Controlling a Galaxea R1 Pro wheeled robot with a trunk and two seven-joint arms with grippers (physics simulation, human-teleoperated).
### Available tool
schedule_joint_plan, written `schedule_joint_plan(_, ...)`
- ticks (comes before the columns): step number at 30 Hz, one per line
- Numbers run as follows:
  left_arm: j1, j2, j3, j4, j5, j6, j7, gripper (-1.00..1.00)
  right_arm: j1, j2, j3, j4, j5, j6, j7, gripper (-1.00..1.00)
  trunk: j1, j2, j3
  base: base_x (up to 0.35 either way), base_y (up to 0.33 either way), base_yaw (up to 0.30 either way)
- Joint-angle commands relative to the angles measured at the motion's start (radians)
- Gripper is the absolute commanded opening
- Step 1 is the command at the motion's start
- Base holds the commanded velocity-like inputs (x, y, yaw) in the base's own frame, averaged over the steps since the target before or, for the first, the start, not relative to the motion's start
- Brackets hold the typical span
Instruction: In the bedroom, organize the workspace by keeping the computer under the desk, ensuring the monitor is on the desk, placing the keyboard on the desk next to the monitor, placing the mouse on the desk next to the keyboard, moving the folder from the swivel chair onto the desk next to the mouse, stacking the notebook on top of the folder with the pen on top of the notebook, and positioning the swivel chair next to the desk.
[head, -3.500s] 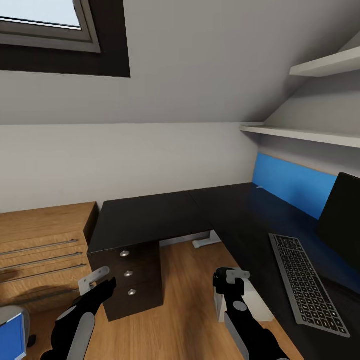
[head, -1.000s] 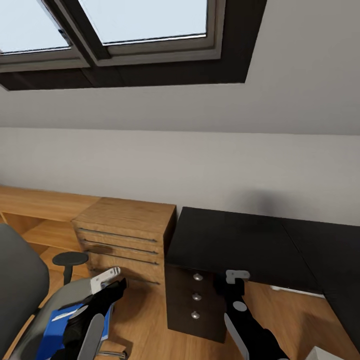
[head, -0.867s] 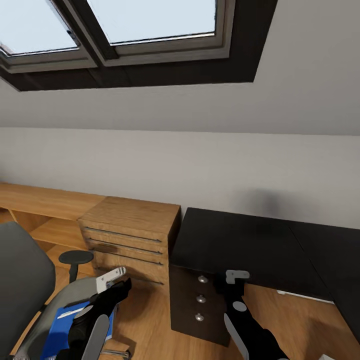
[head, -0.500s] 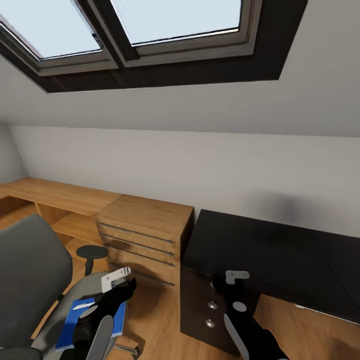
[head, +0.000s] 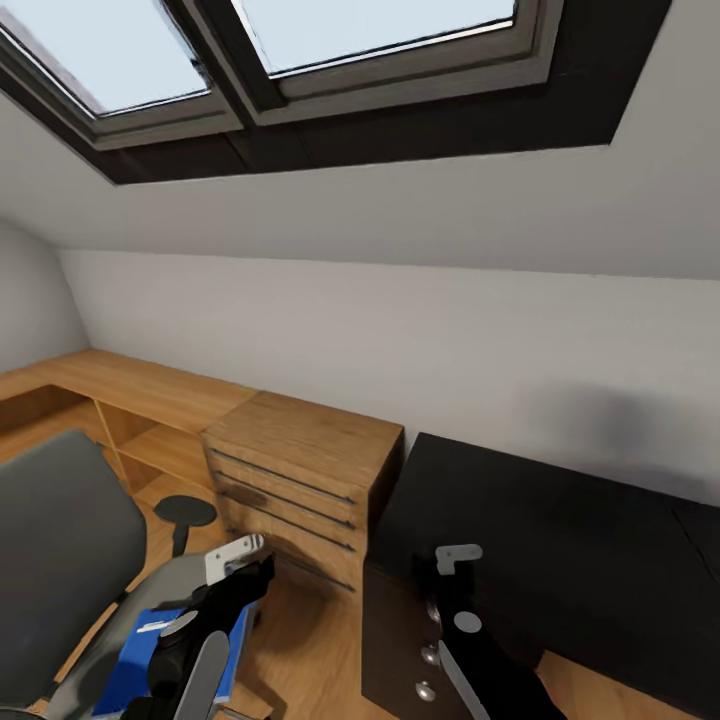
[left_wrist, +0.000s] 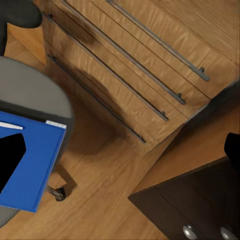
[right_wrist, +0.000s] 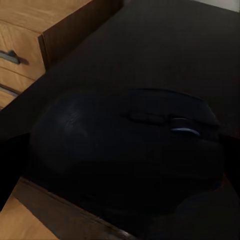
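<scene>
- The mouse (right_wrist: 135, 145) sits large at the centre of the right wrist frame, apparently carried in the right gripper (head: 452, 562), clenched on it above the black desk (head: 560, 520), ready to be set down.
- The left gripper (head: 238, 560) hovers at lower left; I cannot tell how its jaws stand.
- The blue folder (left_wrist: 30, 160) lies on the swivel chair (head: 55, 540) seat at lower left, not yet moved, beside the wood dresser (head: 300, 470).
</scene>
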Motion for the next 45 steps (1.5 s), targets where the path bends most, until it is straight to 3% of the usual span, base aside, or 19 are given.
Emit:
schedule_joint_plan(1,-0.001,0.0,-0.001,-0.001,0.011,0.002,0.01,1.0,-0.001,-0.001,0.005,-0.001,-0.01,0.0,-0.006,-1.0,0.001,-0.001,-0.001,0.292,-0.12,0.003)
schedule_joint_plan(13,-0.001,0.002,-0.001,-0.003,0.012,0.008,0.007,1.0,-0.01,0.005,0.036,0.032,-0.01,0.014,-0.002,-1.0,0.001,-0.001,-0.001,0.064,-0.017,0.0)
schedule_joint_plan(18,-0.001,0.0,-0.002,-0.006,0.013,0.009,0.007,1.0,-0.16,0.008,0.036,0.213,-0.028,0.061,0.069,-1.0,0.001,-0.001,-0.001,0.0,0.0,0.0)
schedule_joint_plan(20,-0.001,0.0,-0.002,-0.006,0.013,0.01,0.007,1.0,-0.235,0.007,0.034,0.331,-0.064,0.06,0.112,-1.0,0.001,-0.001,-0.001,0.0,0.0,0.0)
schedule_joint_plan(21,-0.001,0.0,-0.002,-0.006,0.013,0.01,0.007,1.0,-0.294,0.008,0.033,0.421,-0.112,0.048,0.14,-1.0,0.001,-0.001,-0.001,0.0,0.0,0.0)
schedule_joint_plan(23,-0.001,-0.001,-0.002,-0.006,0.014,0.01,0.007,1.0,-0.334,0.008,0.035,0.479,-0.155,0.031,0.158,-1.0,0.001,-0.001,-0.001,0.0,0.0,0.0)
schedule_joint_plan(27,-0.001,-0.001,-0.002,-0.006,0.014,0.011,0.007,1.0,-0.356,0.023,0.032,0.519,-0.187,0.025,0.166,-1.0,0.001,-0.001,-0.001,0.0,0.0,0.0)
schedule_joint_plan(33,-0.001,0.0,-0.002,-0.01,0.013,0.014,0.007,1.0,-0.36,0.045,0.032,0.541,-0.188,0.017,0.164,-1.0,0.001,-0.001,-0.001,0.0,0.0,0.0)
schedule_joint_plan(45,-0.001,-0.001,-0.002,-0.031,0.013,0.014,0.01,1.0,-0.361,0.041,0.033,0.544,-0.186,0.014,0.165,-1.0,0.008,-0.015,-0.009,0.0,0.0,0.208)
